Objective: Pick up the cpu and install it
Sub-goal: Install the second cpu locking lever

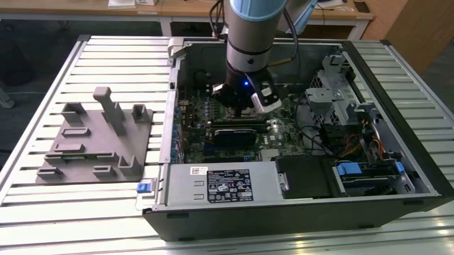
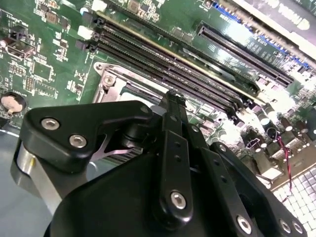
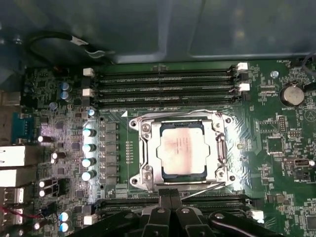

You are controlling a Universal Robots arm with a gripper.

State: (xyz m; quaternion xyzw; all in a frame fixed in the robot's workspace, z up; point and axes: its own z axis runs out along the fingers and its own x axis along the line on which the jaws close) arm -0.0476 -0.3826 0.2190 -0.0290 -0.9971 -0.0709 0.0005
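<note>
The arm [image 1: 252, 32] comes down near-vertical from above in the exterior view, its pale blue and silver segments ending in a black wrist with a small blue light. Below it hangs the black pincer [image 1: 245, 109] — fingertips pointing down. In the second wrist view the black linkage bars [image 2: 173, 163] run together toward the tip.
</note>
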